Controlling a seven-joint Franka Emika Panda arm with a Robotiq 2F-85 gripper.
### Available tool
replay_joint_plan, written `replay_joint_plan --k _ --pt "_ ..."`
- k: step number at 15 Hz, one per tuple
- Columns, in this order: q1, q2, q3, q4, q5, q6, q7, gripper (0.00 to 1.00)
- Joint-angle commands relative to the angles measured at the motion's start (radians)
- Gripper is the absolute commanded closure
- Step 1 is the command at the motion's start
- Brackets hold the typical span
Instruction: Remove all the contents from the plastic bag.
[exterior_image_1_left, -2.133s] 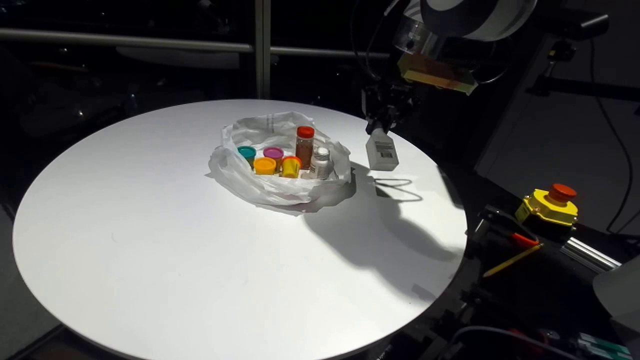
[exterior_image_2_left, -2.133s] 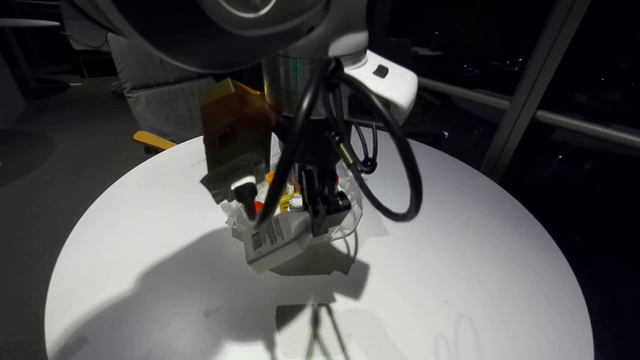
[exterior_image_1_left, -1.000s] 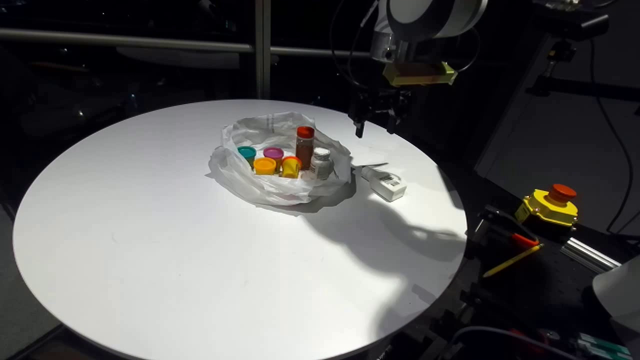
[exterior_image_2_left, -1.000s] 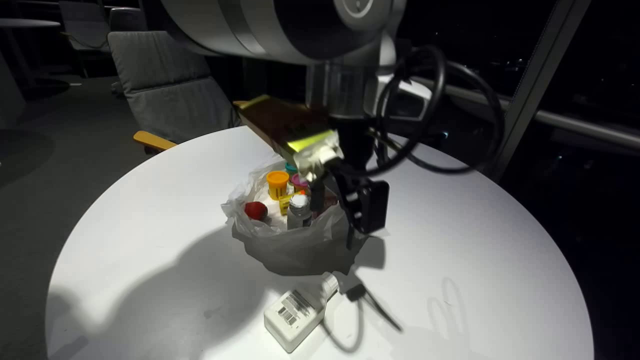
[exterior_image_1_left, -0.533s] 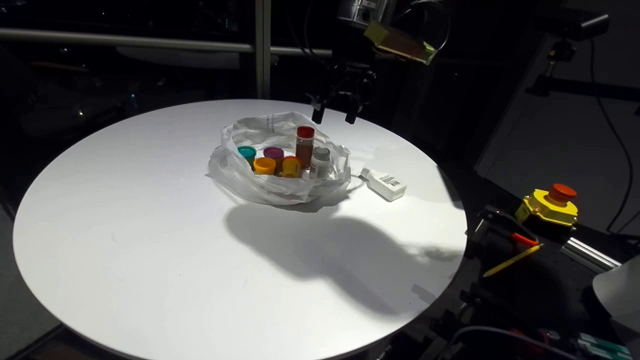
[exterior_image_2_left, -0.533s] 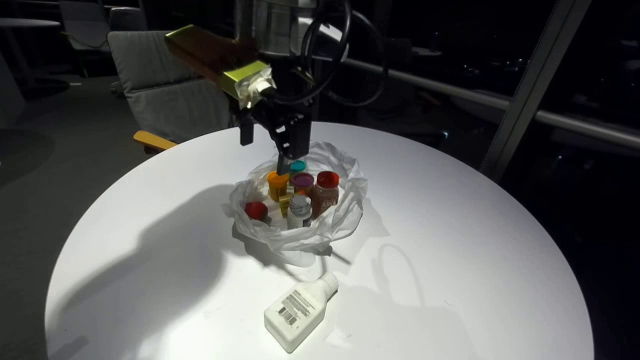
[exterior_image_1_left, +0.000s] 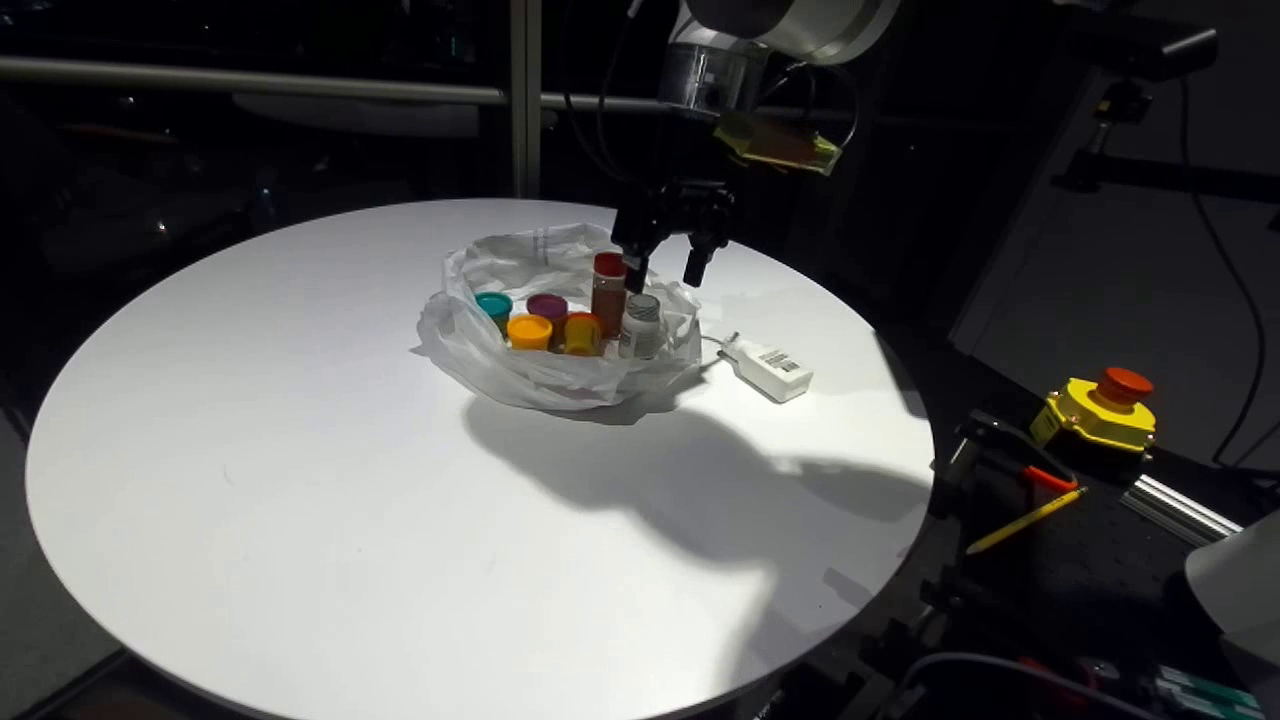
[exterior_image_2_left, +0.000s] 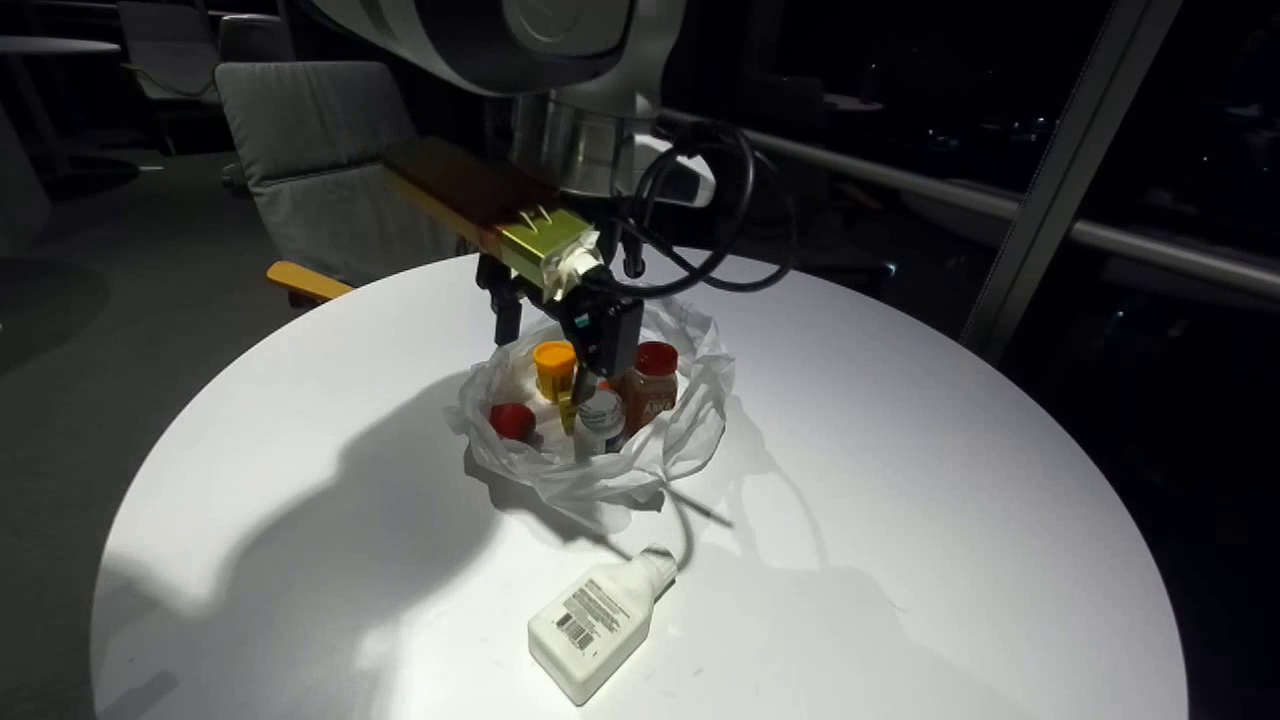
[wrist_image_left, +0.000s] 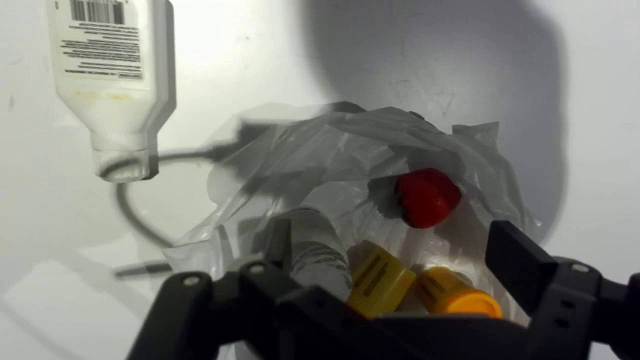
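Note:
The white plastic bag (exterior_image_1_left: 560, 388) sits wide-mouthed on the round table. In an exterior view it holds a teal-lidded tub (exterior_image_1_left: 493, 306), a purple-lidded tub (exterior_image_1_left: 547, 309), an orange-lidded tub (exterior_image_1_left: 530, 333), a tipped yellow tub (exterior_image_1_left: 582, 336), a red-capped brown jar (exterior_image_1_left: 608, 302) and a small white bottle (exterior_image_1_left: 640, 332). A red strawberry-like item (wrist_image_left: 427, 197) lies in it too. My gripper (exterior_image_2_left: 545, 366) hangs open over the bag with nothing between its fingers. One finger is close by the small bottle; contact cannot be told. In the wrist view the gripper's body hides the teal and purple tubs.
A flat white bottle (exterior_image_2_left: 595, 622) lies on its side on the table (exterior_image_1_left: 330, 520), outside the bag. A looped cable (exterior_image_2_left: 780, 240) hangs from the wrist. A yellow box with a red button (exterior_image_1_left: 1095, 415) stands beyond the table's edge, and a grey chair (exterior_image_2_left: 330, 180) elsewhere beyond it.
The flat white bottle, earlier in the gripper, has been let go and lies on the table. My gripper opened, moved back over the bag and has come lower during the last half second.

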Motion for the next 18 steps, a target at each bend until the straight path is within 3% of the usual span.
replay_joint_plan --k 1,11,12,14,18 --pt "-0.001 0.058 -0.023 0.074 -0.075 -0.03 0.04 0.0" --pt "0.002 0.18 -0.039 0.211 -0.121 -0.091 0.077 0.03" --pt "0.001 0.191 -0.039 0.223 -0.122 -0.101 0.077 0.2" --pt "-0.001 0.212 -0.038 0.246 -0.129 -0.108 0.073 0.3" --pt "0.002 0.243 -0.047 0.284 -0.144 -0.113 0.092 0.63"
